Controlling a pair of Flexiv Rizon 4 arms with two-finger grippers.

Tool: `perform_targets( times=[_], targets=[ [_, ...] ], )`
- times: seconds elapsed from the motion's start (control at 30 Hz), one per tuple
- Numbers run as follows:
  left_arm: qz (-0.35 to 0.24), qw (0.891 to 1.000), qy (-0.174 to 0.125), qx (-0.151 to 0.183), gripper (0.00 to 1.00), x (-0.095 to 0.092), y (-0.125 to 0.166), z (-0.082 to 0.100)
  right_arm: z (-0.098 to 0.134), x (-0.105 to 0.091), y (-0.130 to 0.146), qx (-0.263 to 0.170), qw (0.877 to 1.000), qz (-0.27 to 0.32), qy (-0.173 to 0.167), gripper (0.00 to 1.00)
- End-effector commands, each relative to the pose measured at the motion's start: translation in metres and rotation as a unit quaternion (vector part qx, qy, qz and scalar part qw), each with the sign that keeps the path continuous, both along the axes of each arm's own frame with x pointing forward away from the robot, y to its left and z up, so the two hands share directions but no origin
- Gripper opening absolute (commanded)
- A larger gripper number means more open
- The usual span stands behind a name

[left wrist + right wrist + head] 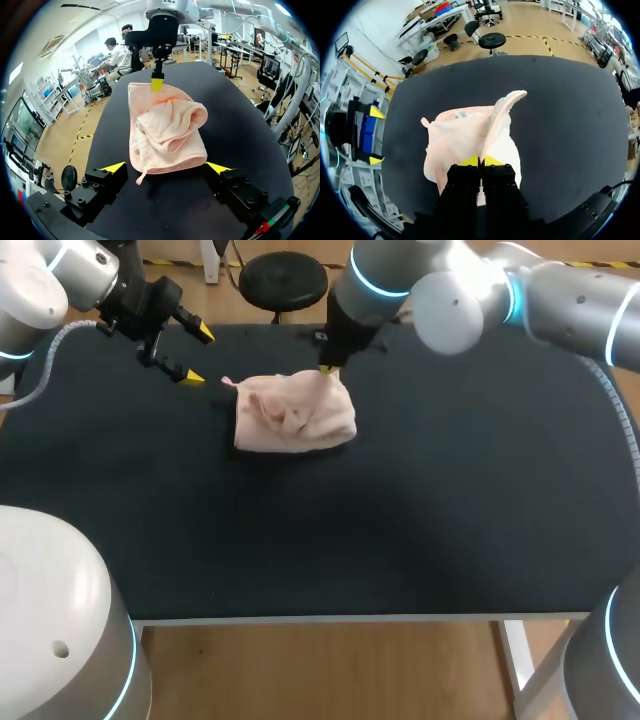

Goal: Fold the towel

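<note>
White robot housing point(50, 630) bulks closest to the head camera by the near left corner of the black worktop point(420, 540). Beyond it a pink towel point(295, 415) lies rumpled and partly doubled over, close to the far edge, a little left of the middle and well apart from the near edge. The right arm point(560, 300) enters from the far right corner, and its right claw point(328, 370) stands at the towel's far right corner, closed tight on the cloth. The right wrist view shows the two yellow tips drawn together with a ridge of towel pinched between them and standing up just ahead. The left claw point(197, 356) hangs near the far left corner of the worktop, fingers spread wide and gripping nothing. The towel's left end is just beside its lower tip, and in the left wrist view that end lies ahead of and between the open fingers, touching neither as far as can be told. The towel's long axis runs roughly along the far edge, from one claw towards the other, so the free left end lies closest to the left arm point(60, 270). By appearances the fold is barely begun, the cloth being bunched rather than squared. The next move likely turns on the right claw opening to let go of its corner while the left stays put.
</note>
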State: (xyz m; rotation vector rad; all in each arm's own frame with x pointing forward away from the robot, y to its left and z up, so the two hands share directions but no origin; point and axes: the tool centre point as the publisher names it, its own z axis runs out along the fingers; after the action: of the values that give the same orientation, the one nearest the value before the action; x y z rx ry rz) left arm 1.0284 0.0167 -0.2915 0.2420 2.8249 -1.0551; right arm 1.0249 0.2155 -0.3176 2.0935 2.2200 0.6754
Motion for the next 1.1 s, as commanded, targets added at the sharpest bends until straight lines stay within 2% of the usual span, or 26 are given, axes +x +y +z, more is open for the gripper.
perform_targets(
  times=[0.03, 0.2, 0.33, 0.4, 0.53, 0.6, 0.77, 1.1],
  targets=[
    [-0.001, 1.000, -0.002, -0.001, 1.00, 0.000, 0.000, -0.001, 0.007, -0.005, 0.007, -0.003, 1.000, 0.022, -0.013, 0.00],
    [-0.001, 1.000, -0.002, -0.001, 1.00, 0.000, 0.000, -0.001, 0.009, -0.005, 0.025, -0.006, 0.997, 0.069, -0.025, 0.00],
    [-0.001, 1.000, -0.002, -0.001, 1.00, 0.000, 0.000, -0.001, 0.000, -0.004, 0.038, -0.004, 0.995, 0.101, -0.015, 0.00],
    [-0.001, 1.000, -0.002, -0.001, 1.00, 0.000, 0.000, -0.001, -0.008, -0.004, 0.044, 0.004, 0.992, 0.126, 0.006, 0.00],
    [-0.001, 1.000, -0.002, -0.001, 1.00, 0.000, 0.000, -0.001, -0.020, -0.003, 0.056, 0.015, 0.986, 0.163, 0.012, 0.00],
    [-0.001, 1.000, -0.002, -0.001, 1.00, 0.000, 0.000, -0.001, -0.022, -0.003, 0.062, 0.005, 0.983, 0.185, 0.000, 0.00],
    [-0.001, 1.000, -0.002, -0.001, 1.00, 0.000, 0.000, -0.001, -0.034, -0.006, 0.079, 0.009, 0.974, 0.227, 0.022, 0.00],
    [-0.001, 1.000, -0.002, -0.001, 1.00, 0.000, 0.000, -0.001, -0.033, -0.021, 0.108, 0.010, 0.962, 0.274, 0.010, 0.00]
  ],
)
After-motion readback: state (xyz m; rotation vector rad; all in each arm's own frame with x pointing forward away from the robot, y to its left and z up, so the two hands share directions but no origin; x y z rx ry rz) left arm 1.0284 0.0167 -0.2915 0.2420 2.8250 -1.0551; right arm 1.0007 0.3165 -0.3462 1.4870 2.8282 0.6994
